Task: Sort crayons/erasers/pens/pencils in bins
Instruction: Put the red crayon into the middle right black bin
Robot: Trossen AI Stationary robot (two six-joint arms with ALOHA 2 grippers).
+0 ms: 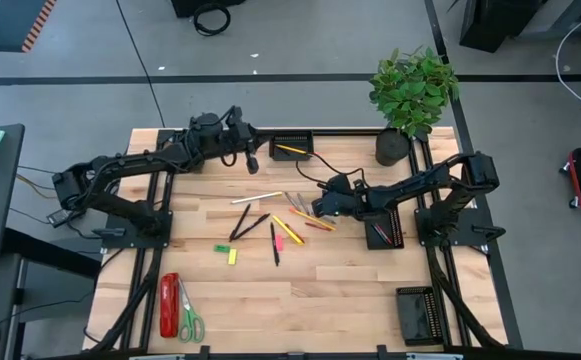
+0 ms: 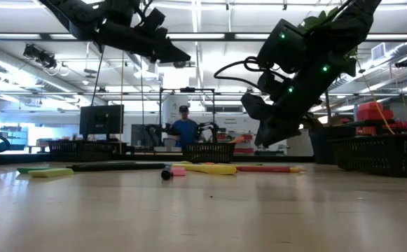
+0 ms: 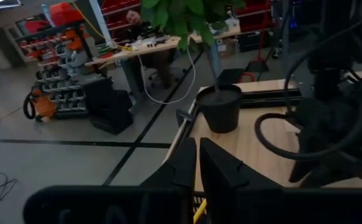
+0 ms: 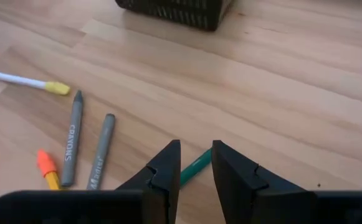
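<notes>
While the left end effector (image 1: 253, 160) hangs pinched closed near the rear bin (image 1: 292, 144) in the high view, the right end effector (image 1: 316, 207) sits over scattered crayons (image 1: 315, 222) mid-table (image 1: 350, 290); right wrist view: fingers (image 4: 165, 168) narrowly parted astride a green crayon (image 4: 195, 166), two grey crayons (image 4: 87, 148) beside.

Bright even overhead light, ceiling strip glare in low view, soft shadows, left wrist view dim, bg blurry

Overhead, table-level, two wrist cameras; all share table (image 1: 350, 290).
</notes>
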